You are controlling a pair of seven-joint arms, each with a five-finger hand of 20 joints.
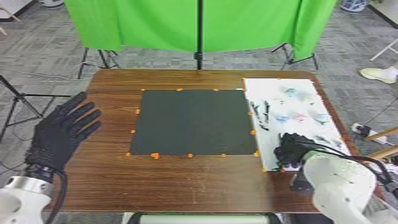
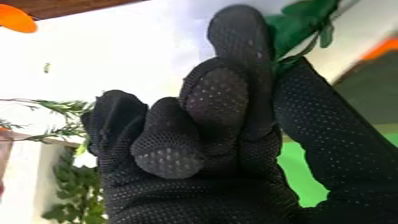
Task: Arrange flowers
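Observation:
Over the near end of the white sheet, my right hand is low among the plant pieces. In the right wrist view, the thumb and a finger of my right hand pinch a green leafy stem; its other fingers are curled. Pale blue and pink flowers lie farther up the sheet, with dark green sprigs along its left side. Leafy greenery and a thin sprig also appear in the right wrist view. My left hand is open at the table's left edge, fingers straight.
A black square mat lies mid-table, left of the white sheet, with small orange pieces along its edges. The brown wooden table extends toward the robot. Behind it hang green cloths on stands.

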